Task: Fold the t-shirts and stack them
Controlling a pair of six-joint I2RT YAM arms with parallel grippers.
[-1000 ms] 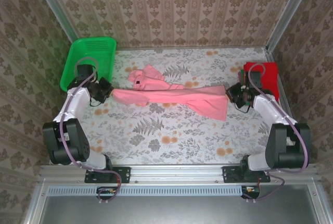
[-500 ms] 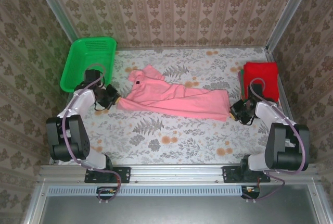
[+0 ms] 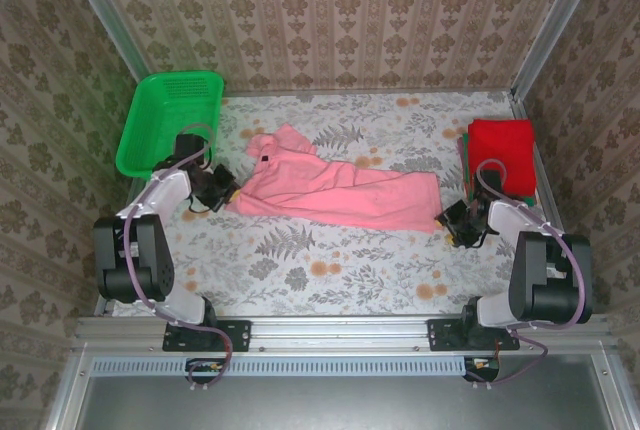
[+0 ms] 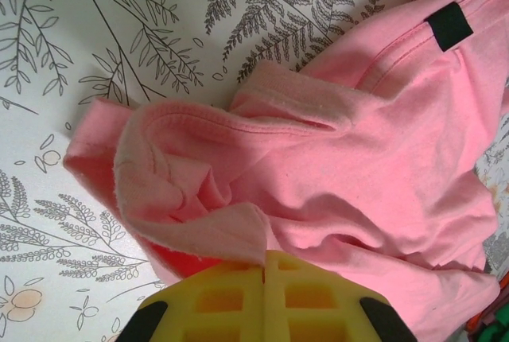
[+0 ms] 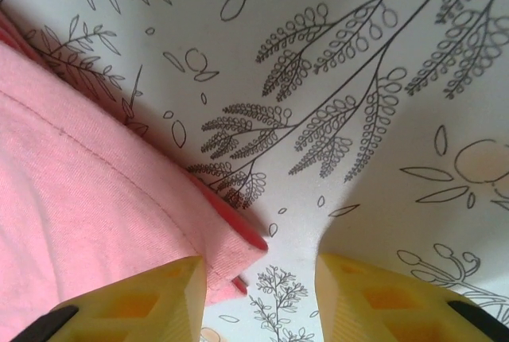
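From above, a light pink cloth t-shirt (image 3: 340,195) lies rumpled across the floral worktop (image 3: 320,270) between the left claw (image 3: 222,190) and the right claw (image 3: 447,220). A folded red cloth shirt (image 3: 500,140) sits far right and a green plastic mesh basket (image 3: 170,115) far left. At the left wrist, yellow fingers (image 4: 223,298) press together, pinching a pink fold. At the right wrist, the claw (image 5: 258,266) stands spread, with the shirt's hemmed corner beside one finger.

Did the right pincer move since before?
Yes. The right pincer slid toward the near edge of the table, away from the red shirt, staying by the pink shirt.
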